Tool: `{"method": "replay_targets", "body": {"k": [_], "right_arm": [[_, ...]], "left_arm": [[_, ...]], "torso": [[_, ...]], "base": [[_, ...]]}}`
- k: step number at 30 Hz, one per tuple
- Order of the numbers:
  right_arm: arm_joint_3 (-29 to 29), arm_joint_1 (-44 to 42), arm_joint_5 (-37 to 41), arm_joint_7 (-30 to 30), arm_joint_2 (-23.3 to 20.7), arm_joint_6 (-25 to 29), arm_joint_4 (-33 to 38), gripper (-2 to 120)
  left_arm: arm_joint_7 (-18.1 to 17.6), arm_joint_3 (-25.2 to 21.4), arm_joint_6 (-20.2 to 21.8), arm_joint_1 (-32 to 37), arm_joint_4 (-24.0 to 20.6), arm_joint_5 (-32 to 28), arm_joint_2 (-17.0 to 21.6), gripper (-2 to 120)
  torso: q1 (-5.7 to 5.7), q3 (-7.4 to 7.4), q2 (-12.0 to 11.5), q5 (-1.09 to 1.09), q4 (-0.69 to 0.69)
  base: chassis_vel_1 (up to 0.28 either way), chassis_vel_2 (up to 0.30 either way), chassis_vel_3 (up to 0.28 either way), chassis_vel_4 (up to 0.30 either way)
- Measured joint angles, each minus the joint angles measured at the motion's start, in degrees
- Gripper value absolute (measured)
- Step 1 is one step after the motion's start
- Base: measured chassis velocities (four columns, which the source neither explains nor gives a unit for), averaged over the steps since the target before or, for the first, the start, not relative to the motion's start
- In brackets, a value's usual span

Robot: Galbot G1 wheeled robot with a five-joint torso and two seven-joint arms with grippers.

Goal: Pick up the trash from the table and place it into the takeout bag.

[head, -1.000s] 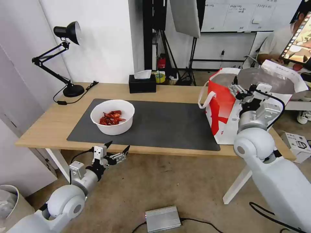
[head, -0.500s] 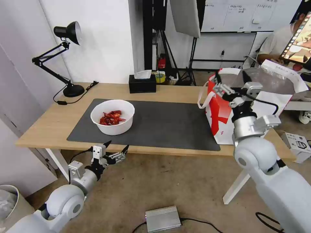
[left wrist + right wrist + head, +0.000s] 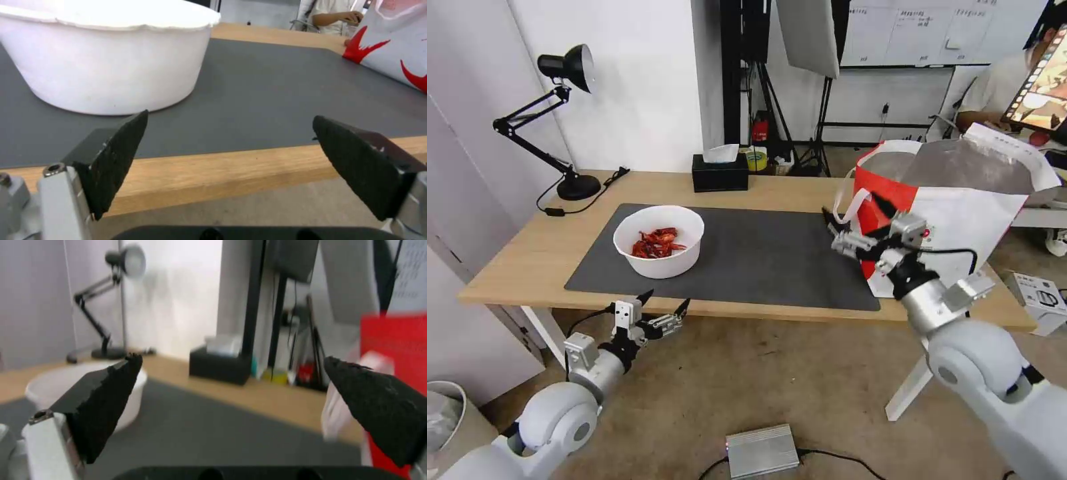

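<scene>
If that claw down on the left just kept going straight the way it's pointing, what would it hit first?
Probably the dark mat right of the white bowl: the open left gripper sits just before the table's front edge, slightly higher than the top.

White bowl (image 3: 658,241) of red shells upright on grey mat (image 3: 760,257), table (image 3: 514,260) left. Red-white bag (image 3: 954,213) upright, open, table's right end.

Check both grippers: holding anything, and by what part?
Nothing held. Left gripper is open, in front of the table edge; right gripper is open over the mat, beside the takeout bag.
</scene>
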Motion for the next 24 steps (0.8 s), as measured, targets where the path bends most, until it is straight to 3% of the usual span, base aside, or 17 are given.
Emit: {"method": "replay_targets", "body": {"k": [10,24], "right_arm": [[0.53,-7.79,0.46,3.24,-0.81,-12.1,4.09,100],[0.89,-13.29,-0.72,6.91,0.28,-14.96,5.85,100]], "left_arm": [[0.03,-0.16,-0.12,0.17,-0.15,0.04,-0.07,100],[0.44,-0.85,-0.19,0.7,-0.26,0.06,0.18,100]], "torso": [[0.0,0.0,0.0,0.0,0.0],[0.0,0.0,0.0,-0.01,0.0]], "base": [[0.0,0.0,0.0,0.0],[0.0,0.0,0.0,0.0]]}}
